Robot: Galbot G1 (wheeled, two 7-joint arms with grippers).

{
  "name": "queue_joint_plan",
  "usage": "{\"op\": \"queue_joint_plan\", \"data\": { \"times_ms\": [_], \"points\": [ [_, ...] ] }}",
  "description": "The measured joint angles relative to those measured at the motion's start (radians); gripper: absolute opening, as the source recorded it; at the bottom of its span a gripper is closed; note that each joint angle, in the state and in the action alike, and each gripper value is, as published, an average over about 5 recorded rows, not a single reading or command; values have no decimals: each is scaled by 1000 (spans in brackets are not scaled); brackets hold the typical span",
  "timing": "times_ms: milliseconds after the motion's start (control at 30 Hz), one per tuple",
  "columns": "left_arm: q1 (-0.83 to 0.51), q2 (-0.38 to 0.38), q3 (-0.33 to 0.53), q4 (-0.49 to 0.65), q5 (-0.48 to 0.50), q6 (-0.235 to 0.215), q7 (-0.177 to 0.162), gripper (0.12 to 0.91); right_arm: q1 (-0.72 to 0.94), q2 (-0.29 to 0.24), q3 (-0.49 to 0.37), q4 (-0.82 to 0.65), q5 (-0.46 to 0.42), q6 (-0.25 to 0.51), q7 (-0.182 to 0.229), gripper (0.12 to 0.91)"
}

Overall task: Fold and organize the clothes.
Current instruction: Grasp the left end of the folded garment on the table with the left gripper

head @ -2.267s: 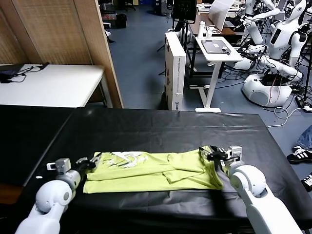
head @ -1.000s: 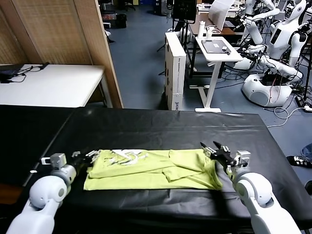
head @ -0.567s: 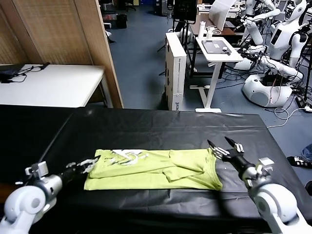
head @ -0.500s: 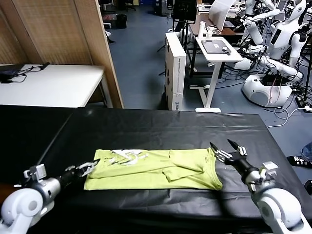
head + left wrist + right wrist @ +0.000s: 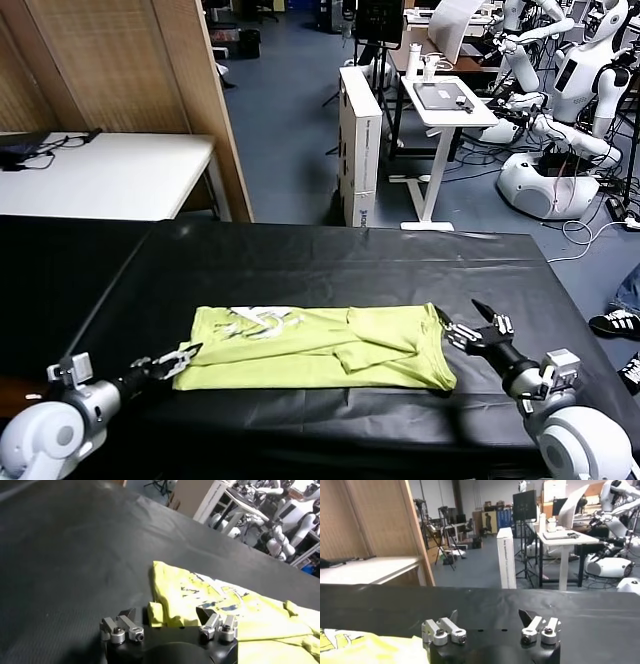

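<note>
The lime-green T-shirt (image 5: 315, 347) lies folded into a flat band on the black table cover (image 5: 300, 265), with a white printed patch near its left end. My left gripper (image 5: 175, 358) is open and empty just off the shirt's left near corner. In the left wrist view the shirt (image 5: 225, 605) lies just beyond the open left gripper (image 5: 167, 616). My right gripper (image 5: 468, 322) is open and empty just off the shirt's right edge. In the right wrist view the right gripper (image 5: 490, 615) is open, with a bit of shirt (image 5: 360, 647) at one side.
Behind the table stand a white table (image 5: 100, 175), a wooden panel (image 5: 150, 70), a tall white box (image 5: 360, 145), a small white stand (image 5: 445, 100) and other white robots (image 5: 580, 90). A shoe (image 5: 615, 322) lies on the floor at right.
Both grippers have let go of the shirt's ends, opened and pulled back toward me. The shirt lies flat and has not moved.
</note>
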Motion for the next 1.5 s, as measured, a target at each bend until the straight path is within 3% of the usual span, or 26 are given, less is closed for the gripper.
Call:
{"op": "queue_joint_plan", "data": {
  "times_ms": [633, 833, 967, 1233, 1300, 1500],
  "points": [
    [-21, -27, 51, 5, -52, 15, -1, 904, -12, 19, -8, 15, -25, -2, -7, 907],
    [-22, -28, 53, 10, -49, 15, -9, 859, -12, 29, -14, 17, -36, -2, -7, 907],
    [-22, -24, 52, 10, -50, 16, -26, 707, -11, 35, -17, 18, -43, -1, -7, 907],
    [-18, -26, 53, -4, -48, 24, -37, 226, -13, 39, -18, 19, -57, -1, -3, 907],
    [-19, -29, 53, -13, -43, 26, -46, 178, -14, 41, -18, 19, -61, 0, -2, 907],
    [-11, -17, 29, -54, 17, 26, -58, 179, -19, 50, -19, 21, -69, 2, -1, 907]
  ]
}}
